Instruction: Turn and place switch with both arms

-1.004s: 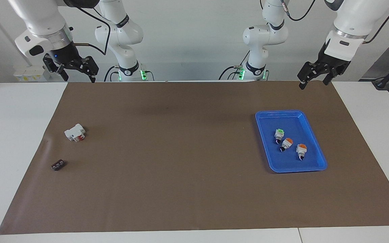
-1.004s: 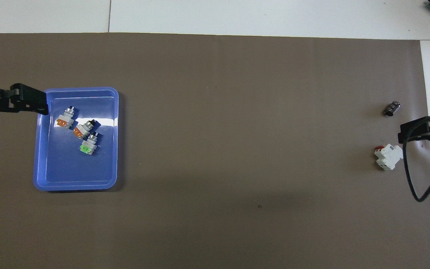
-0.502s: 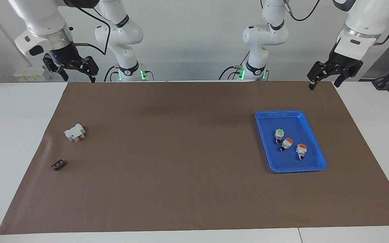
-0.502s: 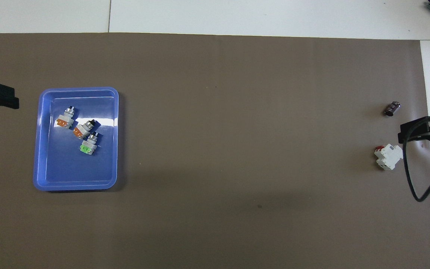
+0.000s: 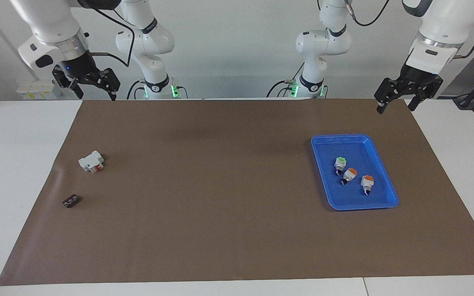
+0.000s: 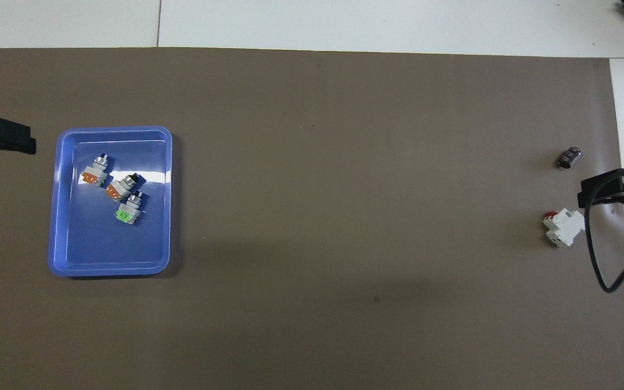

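The switch (image 5: 340,163) (image 6: 127,211), with a white body and its green block face showing, lies in the blue tray (image 5: 356,201) (image 6: 111,254) toward the left arm's end of the table. It is the nearest to the robots of three like parts. My left gripper (image 5: 395,109) hangs open and empty, raised over the mat's edge at that end, off the tray. In the overhead view only one finger (image 6: 6,140) of it shows. My right gripper (image 5: 97,97) waits open and empty, raised at the right arm's end of the table.
Two switches with orange blocks (image 5: 349,175) (image 5: 367,183) lie beside the green one in the tray. On the brown mat (image 5: 220,185) toward the right arm's end lie a white block with a red part (image 5: 91,161) and a small black part (image 5: 71,201).
My left gripper has drawn away from above the tray's corner toward the left arm's end of the table. The right arm and the parts in the tray have not moved.
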